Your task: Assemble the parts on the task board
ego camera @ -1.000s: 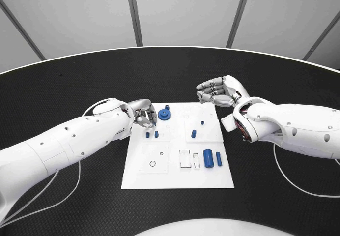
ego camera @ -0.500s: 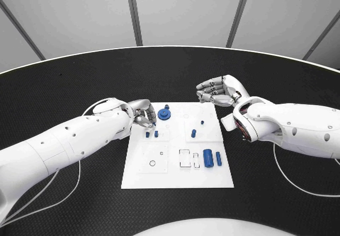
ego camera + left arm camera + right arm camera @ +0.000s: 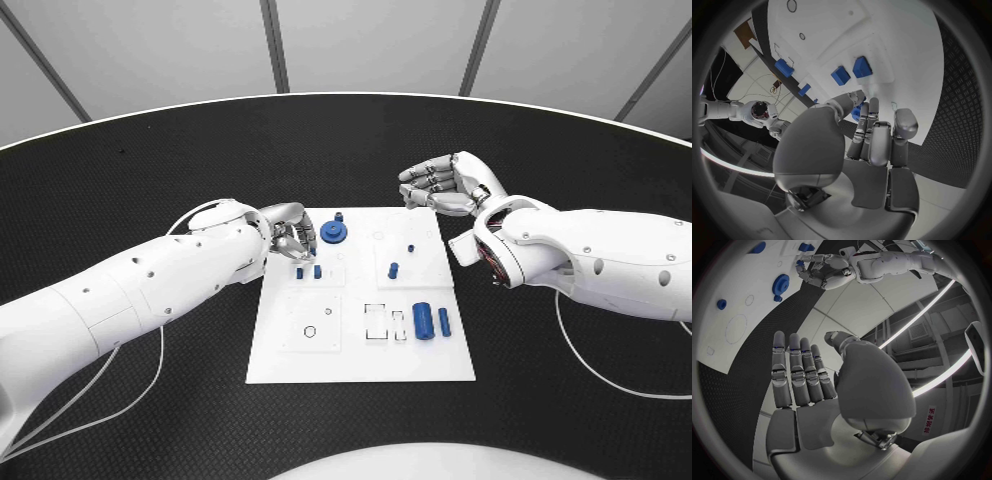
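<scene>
- Currently the left hand point(image 3: 293, 233) hovers at the far left corner of the task board point(image 3: 361, 355), a flat white plate lying on the black table point(image 3: 144, 400).
- Its fingers are curled together, and the left wrist view shows blue parts past their tips; these stand on the board, and the opening hand holds nothing.
- Just beside that hand stands a round blue gear point(image 3: 335, 235), and close by its fingertips two short blue pegs point(image 3: 309, 271) stand upright in the board.
- The right hand point(image 3: 447, 186) hangs over the table beyond the board's far right corner, fingers loosely curled and apart, holding nothing.
- Well away from both hands, nearer the robot, a blue cylinder point(image 3: 424, 321) and a thin blue bar point(image 3: 444, 322) lie flat beside rectangular cut-outs.
- Judged from this, the step in hand is seating a small piece near the pegs; next comes opening the fingers further, then drawing the hand back.
- The parts look like smooth, hard plastic; the board is matte and rigid.
</scene>
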`<state>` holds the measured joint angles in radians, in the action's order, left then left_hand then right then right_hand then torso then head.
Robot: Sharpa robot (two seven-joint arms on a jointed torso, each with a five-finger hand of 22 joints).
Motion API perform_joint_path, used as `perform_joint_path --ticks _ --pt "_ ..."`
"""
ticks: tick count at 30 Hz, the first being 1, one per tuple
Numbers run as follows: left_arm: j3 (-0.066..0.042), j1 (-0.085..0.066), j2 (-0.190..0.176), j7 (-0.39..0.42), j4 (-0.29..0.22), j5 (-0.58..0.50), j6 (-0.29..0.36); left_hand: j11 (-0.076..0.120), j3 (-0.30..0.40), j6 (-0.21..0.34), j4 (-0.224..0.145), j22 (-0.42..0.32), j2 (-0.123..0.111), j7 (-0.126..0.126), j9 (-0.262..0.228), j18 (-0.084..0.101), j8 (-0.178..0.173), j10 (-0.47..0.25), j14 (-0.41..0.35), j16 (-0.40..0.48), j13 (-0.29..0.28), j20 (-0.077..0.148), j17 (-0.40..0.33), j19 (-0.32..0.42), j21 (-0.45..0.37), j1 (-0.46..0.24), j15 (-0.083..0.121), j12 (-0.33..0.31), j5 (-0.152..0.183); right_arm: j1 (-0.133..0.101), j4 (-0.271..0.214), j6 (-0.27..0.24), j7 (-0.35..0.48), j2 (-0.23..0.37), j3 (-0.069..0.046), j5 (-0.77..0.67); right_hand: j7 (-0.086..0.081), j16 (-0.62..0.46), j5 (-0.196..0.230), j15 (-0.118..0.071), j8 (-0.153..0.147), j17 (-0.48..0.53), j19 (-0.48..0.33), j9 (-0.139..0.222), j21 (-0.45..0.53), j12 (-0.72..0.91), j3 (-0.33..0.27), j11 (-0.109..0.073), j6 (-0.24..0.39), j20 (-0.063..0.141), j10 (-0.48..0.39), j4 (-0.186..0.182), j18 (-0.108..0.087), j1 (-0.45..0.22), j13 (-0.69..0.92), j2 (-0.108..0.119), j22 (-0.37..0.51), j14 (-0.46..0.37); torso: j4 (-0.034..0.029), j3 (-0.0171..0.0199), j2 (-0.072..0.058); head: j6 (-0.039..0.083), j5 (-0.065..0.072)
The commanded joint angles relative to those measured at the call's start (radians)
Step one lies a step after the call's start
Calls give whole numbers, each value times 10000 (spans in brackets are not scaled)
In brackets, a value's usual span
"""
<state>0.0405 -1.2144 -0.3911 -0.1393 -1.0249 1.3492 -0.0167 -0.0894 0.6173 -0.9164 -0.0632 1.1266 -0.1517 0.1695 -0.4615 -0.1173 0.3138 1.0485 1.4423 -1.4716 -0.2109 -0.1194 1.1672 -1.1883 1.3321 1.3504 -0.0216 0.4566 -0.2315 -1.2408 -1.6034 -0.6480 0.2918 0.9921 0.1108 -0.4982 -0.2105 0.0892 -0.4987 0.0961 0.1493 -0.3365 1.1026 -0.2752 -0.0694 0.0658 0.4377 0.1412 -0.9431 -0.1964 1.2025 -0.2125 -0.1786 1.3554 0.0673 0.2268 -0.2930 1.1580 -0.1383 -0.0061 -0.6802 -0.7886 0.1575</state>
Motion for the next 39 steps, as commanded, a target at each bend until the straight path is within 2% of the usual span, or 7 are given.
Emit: perform_joint_path --ticks 1,23,26,33,34,37,39 --pt "0 0 -3 1 3 -1 -6 -42 65 114 -10 -13 -60 2 15 30 -83 68 -20 36 -18 -25 -20 64 -44 -80 -30 -61 -35 0 3 0 -1 1 0 0 5 -26 -35 -8 -9 16 68 -4 -41 5 73 -3 -60 -24 5 -1 -35 -25 -15 -29 10 42 -5 -4 8 -6 8" --pt "-1 3 -441 11 -141 -106 277 -49 149 776 -86 -21 -179 37 195 24 -614 216 -110 123 -125 -35 -309 64 -51 -21 -31 -151 -65 -1 320 501 -487 26 0 -547 -29 -6 176 -17 -29 11 166 3 -100 -30 158 37 -26 9 -197 242 -35 163 -30 -24 76 114 -17 -22 43 -5 2" --pt "-1 0 -655 189 -272 -294 526 -74 170 606 -105 -165 -165 60 162 -12 -532 197 -174 179 -141 -42 -492 191 -130 3 -48 -183 -70 -1 467 886 -870 66 -1 -1378 74 247 564 -175 25 -124 627 -20 -418 -1 122 -46 -126 182 -215 498 -48 322 -17 -58 -38 589 -22 -29 80 13 7" --pt "-5 -22 -1330 933 -766 -2345 1349 -86 245 442 -133 -432 -114 82 141 -82 -456 206 -388 379 -168 -44 -1121 433 -285 49 -52 -203 -92 -1 751 1985 -2108 140 -3 -5066 483 1595 897 -920 251 -1196 1901 -84 -2572 224 -282 -509 -787 1046 381 1448 47 819 60 -286 -1624 2658 16 -35 217 104 159" --pt "-5 -28 -1454 1031 -883 -2826 1442 -105 271 386 -141 -677 -120 98 137 -142 -432 164 -597 568 -167 -47 -1695 656 -429 46 -63 -237 -99 -1 756 2168 -2342 153 -3 -5778 542 1907 1344 -988 273 -1465 1989 -91 -2939 236 -211 -580 -884 1144 434 1496 32 829 71 -318 -1932 2993 27 -30 251 122 192" --pt "-7 -72 -1930 1401 -1347 -4865 1638 -152 214 329 -19 -1059 -206 147 161 -224 -429 89 -848 854 -170 -83 -2326 1010 -698 -193 -105 -324 -47 -1 730 2664 -3003 173 -3 -7485 604 2610 1588 -1068 282 -2253 1832 -97 -3778 251 175 -654 -1014 1251 508 1478 41 632 130 -134 -2744 3149 49 -27 317 162 278" --pt "-8 -104 -2178 1592 -1590 -5971 1630 -223 121 291 125 -1937 -284 205 177 -416 -422 -196 -1414 1389 -83 -138 -3598 1805 -1312 -397 -177 -543 -36 -1 715 2871 -3308 168 -4 -8149 629 2971 1680 -1075 288 -2608 2039 -113 -4521 255 332 -705 -1019 1255 495 1390 85 495 171 -63 -3391 3207 52 -26 352 170 328"
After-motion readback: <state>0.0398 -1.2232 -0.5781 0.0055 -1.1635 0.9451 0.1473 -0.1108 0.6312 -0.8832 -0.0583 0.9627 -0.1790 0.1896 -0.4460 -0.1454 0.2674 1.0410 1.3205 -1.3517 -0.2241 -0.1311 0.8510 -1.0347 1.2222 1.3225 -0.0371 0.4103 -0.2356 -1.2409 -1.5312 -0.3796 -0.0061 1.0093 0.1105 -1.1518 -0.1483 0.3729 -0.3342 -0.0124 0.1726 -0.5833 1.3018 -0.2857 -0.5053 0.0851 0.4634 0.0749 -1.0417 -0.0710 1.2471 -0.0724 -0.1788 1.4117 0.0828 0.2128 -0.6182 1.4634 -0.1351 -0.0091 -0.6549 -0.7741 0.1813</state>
